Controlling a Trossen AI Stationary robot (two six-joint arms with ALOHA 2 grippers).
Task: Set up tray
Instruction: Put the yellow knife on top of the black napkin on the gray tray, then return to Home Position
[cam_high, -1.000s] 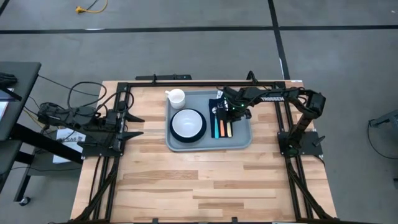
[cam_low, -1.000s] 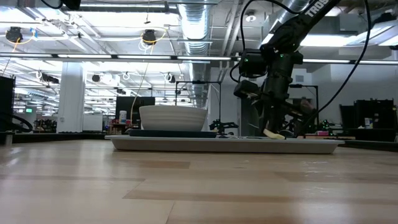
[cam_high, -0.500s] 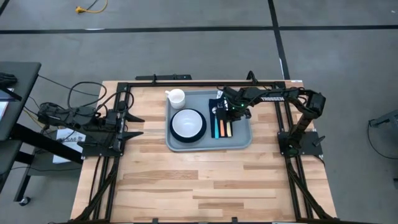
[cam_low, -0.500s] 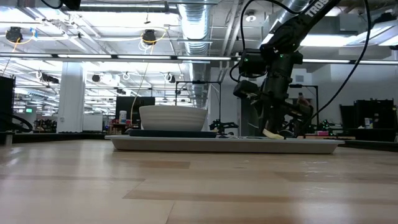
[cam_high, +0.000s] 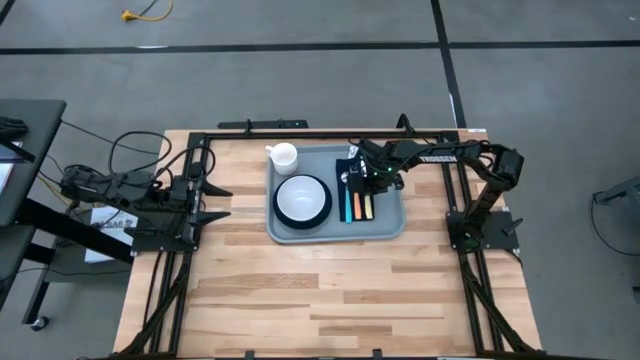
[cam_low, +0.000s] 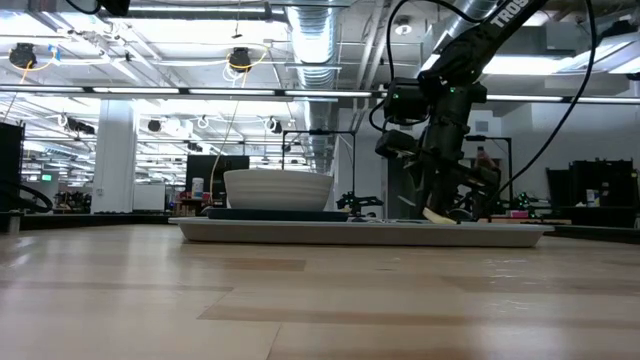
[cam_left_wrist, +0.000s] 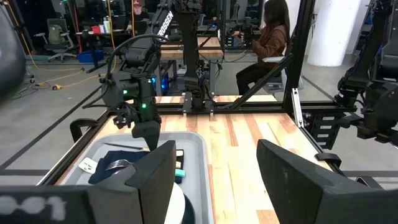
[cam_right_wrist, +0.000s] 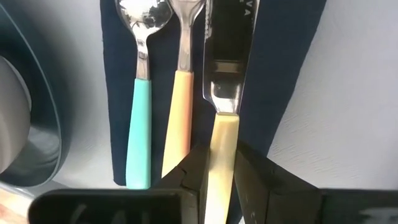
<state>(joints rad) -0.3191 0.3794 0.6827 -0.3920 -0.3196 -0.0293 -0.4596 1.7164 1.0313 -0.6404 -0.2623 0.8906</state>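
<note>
The grey-blue tray (cam_high: 385, 222) lies at the table's far middle. On it a white bowl (cam_high: 302, 196) sits in a dark teal plate (cam_high: 280, 214), with a white mug (cam_high: 283, 156) at the far left corner. A dark navy napkin (cam_right_wrist: 280, 74) on the tray's right part carries a teal-handled spoon (cam_right_wrist: 140, 118), an orange-handled fork (cam_right_wrist: 177, 118) and a cream-handled knife (cam_right_wrist: 225, 93), side by side. My right gripper (cam_high: 368, 182) stands over the cutlery's handles, shut on the knife. My left gripper (cam_left_wrist: 214, 186) waits open at the table's left side. My right gripper pinches the knife's cream handle (cam_right_wrist: 221, 155) between its two fingers (cam_right_wrist: 252, 177), one on each long side. The fingers come from above, pointing down. The blade (cam_right_wrist: 229, 56) lies flat on the napkin beside the fork.
Bare wooden table (cam_high: 320, 290) spreads toward the near edge. Black frame rails (cam_high: 170, 270) run along both sides, and the right arm's base (cam_high: 485, 225) stands by the right rail. A person sits (cam_left_wrist: 267, 43) in the room beyond the table.
</note>
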